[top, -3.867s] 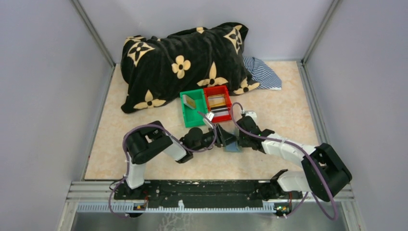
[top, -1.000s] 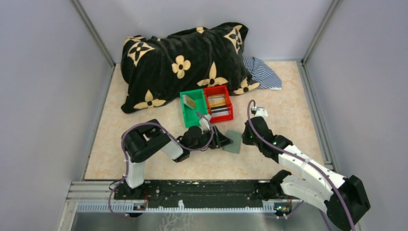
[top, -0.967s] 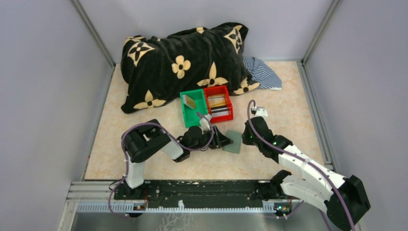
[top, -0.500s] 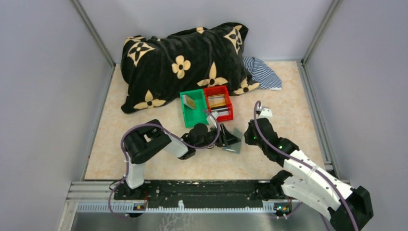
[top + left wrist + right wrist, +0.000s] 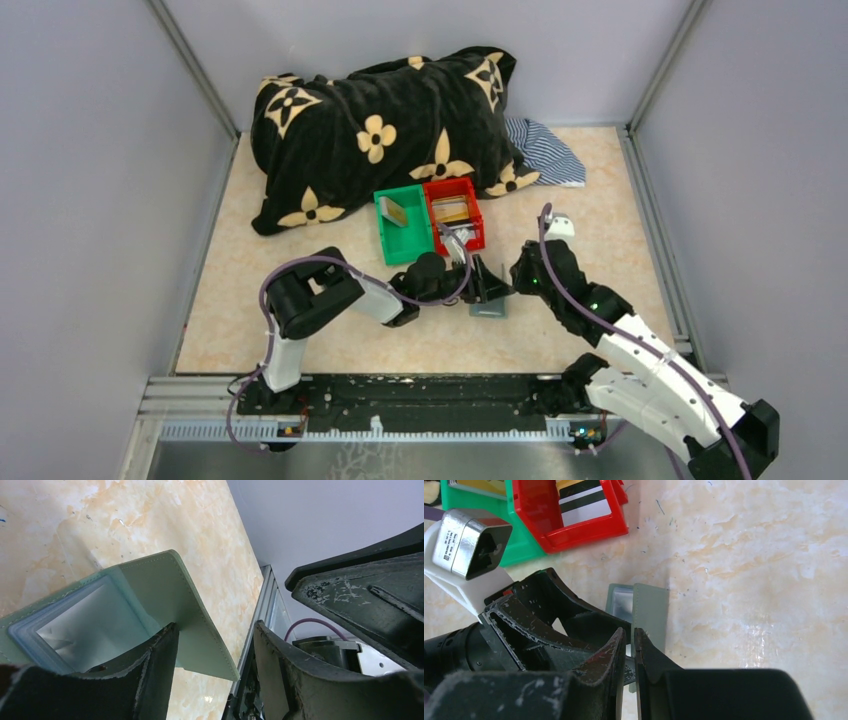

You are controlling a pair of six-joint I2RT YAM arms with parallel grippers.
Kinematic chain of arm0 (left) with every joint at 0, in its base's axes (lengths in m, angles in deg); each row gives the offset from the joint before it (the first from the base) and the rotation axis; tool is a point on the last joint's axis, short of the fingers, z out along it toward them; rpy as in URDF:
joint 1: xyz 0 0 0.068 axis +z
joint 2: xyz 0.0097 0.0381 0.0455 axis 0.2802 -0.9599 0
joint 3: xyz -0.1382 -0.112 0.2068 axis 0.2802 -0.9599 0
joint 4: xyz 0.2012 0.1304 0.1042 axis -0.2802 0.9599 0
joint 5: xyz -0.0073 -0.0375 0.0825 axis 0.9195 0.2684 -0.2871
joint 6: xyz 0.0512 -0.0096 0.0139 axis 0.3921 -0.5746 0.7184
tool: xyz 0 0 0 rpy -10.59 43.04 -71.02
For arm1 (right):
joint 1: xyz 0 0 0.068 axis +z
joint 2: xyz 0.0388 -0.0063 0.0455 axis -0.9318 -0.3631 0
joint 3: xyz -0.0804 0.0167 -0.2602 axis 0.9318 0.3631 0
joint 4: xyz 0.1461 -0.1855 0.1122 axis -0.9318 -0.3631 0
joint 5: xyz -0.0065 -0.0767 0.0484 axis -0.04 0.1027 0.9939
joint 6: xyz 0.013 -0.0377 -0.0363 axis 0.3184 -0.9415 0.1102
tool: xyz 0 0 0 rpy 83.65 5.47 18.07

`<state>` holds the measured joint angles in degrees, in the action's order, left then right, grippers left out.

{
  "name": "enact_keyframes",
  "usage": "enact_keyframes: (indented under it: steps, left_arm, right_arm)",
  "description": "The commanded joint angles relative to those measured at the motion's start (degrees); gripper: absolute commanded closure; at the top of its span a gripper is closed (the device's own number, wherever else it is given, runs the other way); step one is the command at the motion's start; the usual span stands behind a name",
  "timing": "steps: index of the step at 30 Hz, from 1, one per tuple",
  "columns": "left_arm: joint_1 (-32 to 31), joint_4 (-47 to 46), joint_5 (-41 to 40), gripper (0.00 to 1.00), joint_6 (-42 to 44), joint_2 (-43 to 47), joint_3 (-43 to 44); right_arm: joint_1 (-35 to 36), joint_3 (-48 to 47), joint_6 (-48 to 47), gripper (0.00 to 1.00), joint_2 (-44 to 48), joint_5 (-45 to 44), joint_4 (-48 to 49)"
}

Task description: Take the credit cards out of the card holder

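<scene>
The grey-green card holder (image 5: 489, 309) lies open on the table. In the left wrist view its blue-grey inside (image 5: 95, 620) and one raised flap (image 5: 200, 630) show. My left gripper (image 5: 488, 285) (image 5: 215, 630) is open, one finger (image 5: 150, 665) resting on the holder's inside. My right gripper (image 5: 517, 278) (image 5: 630, 630) hangs shut just right of it, nothing between its tips, the holder (image 5: 651, 607) just past them. Credit cards lie in the red bin (image 5: 574, 530): a black-and-white striped card (image 5: 581, 505) and a gold card (image 5: 452, 209). A tan card (image 5: 396, 211) leans in the green bin (image 5: 402, 240).
A black pillow with tan flowers (image 5: 380, 130) fills the back, with striped cloth (image 5: 545, 150) beside it at the right. Both bins stand just behind the grippers. Metal rails (image 5: 640, 200) edge the marbled tabletop (image 5: 600, 200).
My left gripper has slid right with the card holder and its jaws have spread a little. The right arm has swung its elbow rightward, its gripper staying beside the holder.
</scene>
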<state>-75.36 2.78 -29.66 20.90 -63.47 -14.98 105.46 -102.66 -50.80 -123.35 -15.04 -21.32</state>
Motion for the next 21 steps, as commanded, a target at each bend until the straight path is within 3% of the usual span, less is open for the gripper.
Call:
enact_keyframes:
  steps: [1, 21]
  left_arm:
    - [-0.3, 1.2, 0.8, 0.36, 1.9, 0.1, 2.2]
    - [-0.8, 4.7, 1.7, 0.33, 1.7, -8.0, 9.5]
  right_arm:
    - [0.3, -2.1, -0.4, 0.87, 1.4, -1.6, -0.3]
    - [0.3, -4.8, 0.2, 0.86, 8.8, -6.8, -5.3]
